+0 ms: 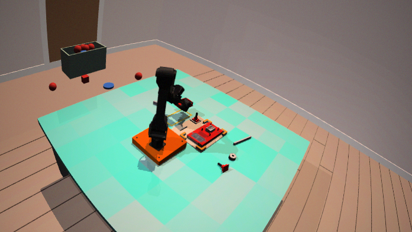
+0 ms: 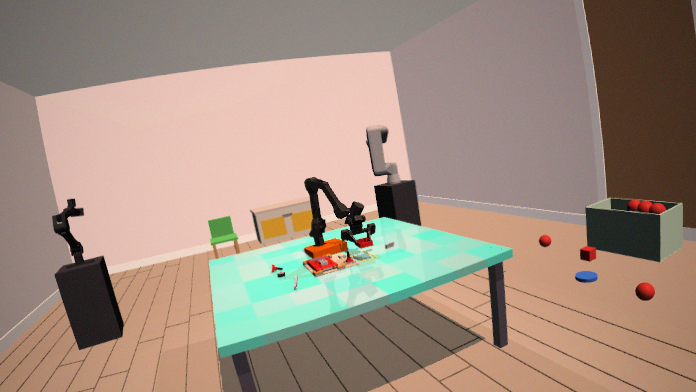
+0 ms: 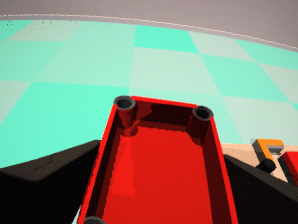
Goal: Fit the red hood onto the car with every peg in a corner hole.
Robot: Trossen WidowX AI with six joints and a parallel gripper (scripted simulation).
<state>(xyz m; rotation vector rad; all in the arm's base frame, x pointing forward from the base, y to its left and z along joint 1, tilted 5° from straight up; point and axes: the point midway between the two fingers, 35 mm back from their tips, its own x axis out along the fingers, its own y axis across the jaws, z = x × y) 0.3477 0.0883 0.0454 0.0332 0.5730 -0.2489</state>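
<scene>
Gripping the red hood (image 1: pixel 180 104) (image 2: pixel 365 243) (image 3: pixel 165 175) by its sides, the hand (image 1: pixel 186 105) (image 2: pixel 363 237) (image 3: pixel 161 155) carries it above the counter (image 1: pixel 219 198) (image 2: pixel 400 280) (image 3: pixel 60 105), apart from the car base (image 1: pixel 203 138) (image 2: pixel 318 264) (image 3: pixel 293 163). Hollow side appears uppermost; lowering it unturned would probably not seat the roof on the pegs. Slippage while turning could misalign the corner holes, causing jamming.

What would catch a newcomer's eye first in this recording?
Probably the black arm on its orange base, its hand gripping the red hood above the teal table. Next, the red car chassis in its jig beside that base.
</scene>
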